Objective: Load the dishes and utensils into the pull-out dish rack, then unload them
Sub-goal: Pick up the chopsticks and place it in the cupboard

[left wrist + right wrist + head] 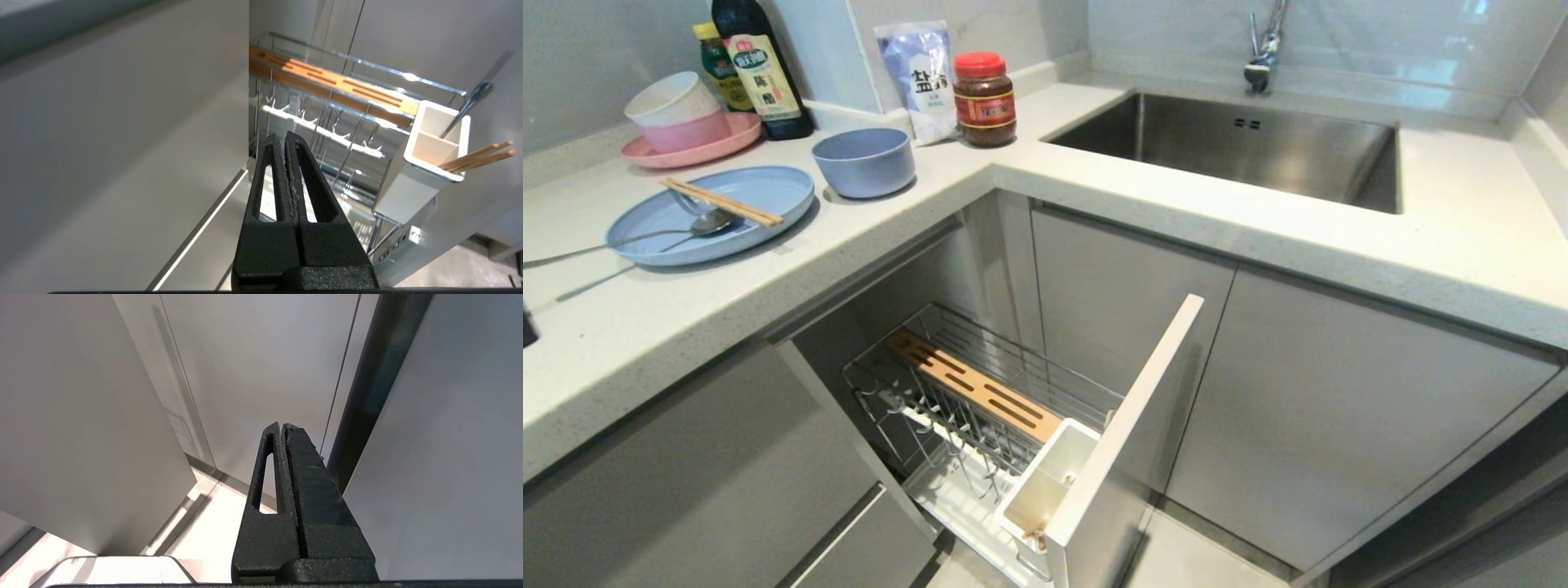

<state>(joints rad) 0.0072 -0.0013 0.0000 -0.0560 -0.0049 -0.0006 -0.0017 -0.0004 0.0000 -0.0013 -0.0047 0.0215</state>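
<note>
Left claw (284, 136) and right claw (282, 426) both clenched, empty. Chopsticks (721, 202) sit loose across the plate (780, 189), so bumping it could roll them off.

On the dark sauce bottle (758, 65) standing behind the pink plate (690, 145), the pale label carries a red emblem with white characters too small to make out, and below it the dark characters 陈醋. The white and blue bag (920, 80), to the right of that bottle, shows a large 盐. The red-lidded jar (984, 99) just right of the bag has a red and yellow label whose print cannot be read.
</note>
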